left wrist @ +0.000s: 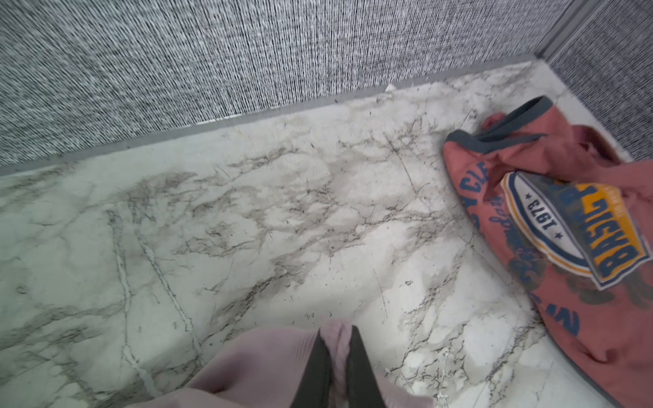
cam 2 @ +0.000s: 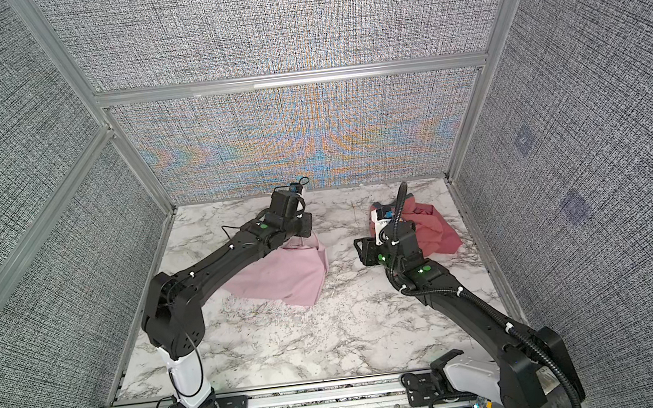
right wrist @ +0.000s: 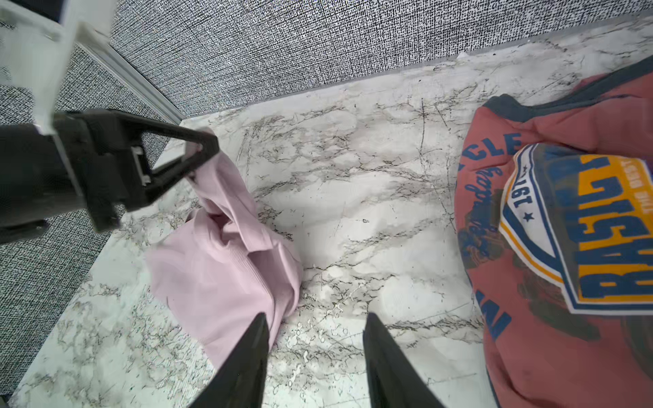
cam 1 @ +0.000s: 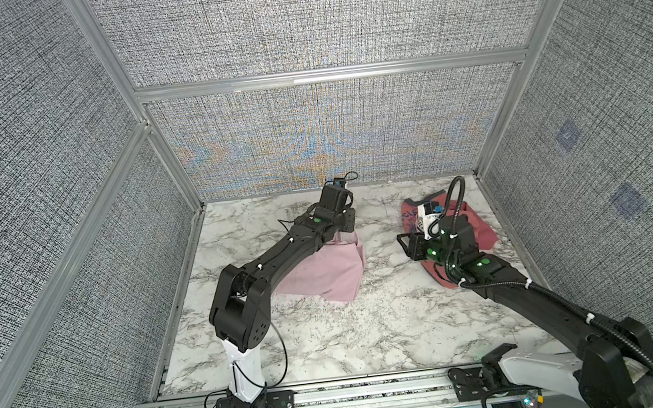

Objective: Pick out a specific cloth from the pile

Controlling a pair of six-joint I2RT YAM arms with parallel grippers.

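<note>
Grey woven wall panels (cam 1: 316, 17) in a metal frame close in the tabletop (cam 1: 373, 333) on three sides. The tabletop has a white marble pattern with grey veins.

The left arm (cam 1: 280, 256) reaches from the near edge toward the middle. The right arm (cam 1: 536, 298) reaches from the near right corner inward over the T-shirt.

A salmon-red T-shirt (cam 1: 482, 229) (cam 2: 438, 230) lies crumpled near the far right corner. Its dark collar and a blue, orange and white print (left wrist: 572, 233) (right wrist: 572, 233) face up.

The cloth (cam 1: 324, 272) (cam 2: 283, 277), plain pale pink, sits just left of the tabletop's middle, well apart from the T-shirt, with bare marble between them. Most of it rests on the tabletop. Its far end rises in a peak (right wrist: 219, 183).

The left pincer (left wrist: 337, 332) (right wrist: 203, 148) is clamped on that peak. The jaws are pressed together with a thin fold of the cloth (left wrist: 268, 356) between them.

The right pincer (right wrist: 316, 318) has its jaws apart and holds nothing. It points across the bare strip between the two garments, close beside the T-shirt's left edge.
</note>
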